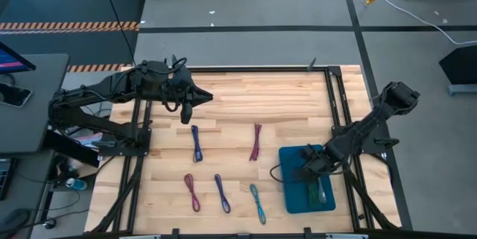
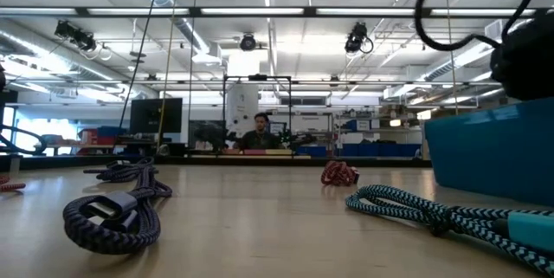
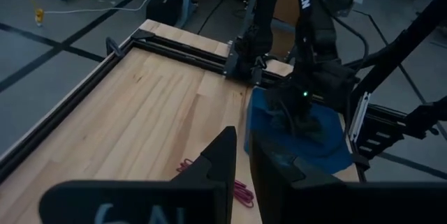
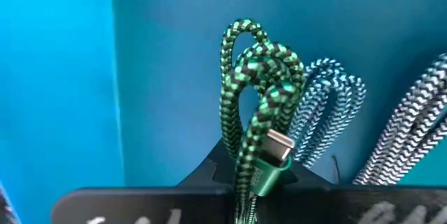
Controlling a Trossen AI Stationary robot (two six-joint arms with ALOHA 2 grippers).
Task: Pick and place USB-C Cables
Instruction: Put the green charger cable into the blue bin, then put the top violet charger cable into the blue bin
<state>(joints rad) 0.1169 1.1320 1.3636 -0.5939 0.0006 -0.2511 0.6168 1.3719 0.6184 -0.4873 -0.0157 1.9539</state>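
My left gripper [image 1: 195, 99] hangs idle over the table's [image 1: 238, 94] far left, fingers nearly together, holding nothing. Below it lie five cables — blue [image 1: 197, 143], purple [image 1: 192, 192], another blue [image 1: 222, 193], maroon [image 1: 256, 141], teal [image 1: 258, 203] — spread on the wood. My right gripper [image 1: 311, 166] is down in the bin [image 1: 292, 194], pinching a green cable [image 4: 255, 98], with two more cables [image 4: 328, 105] lying beside it.
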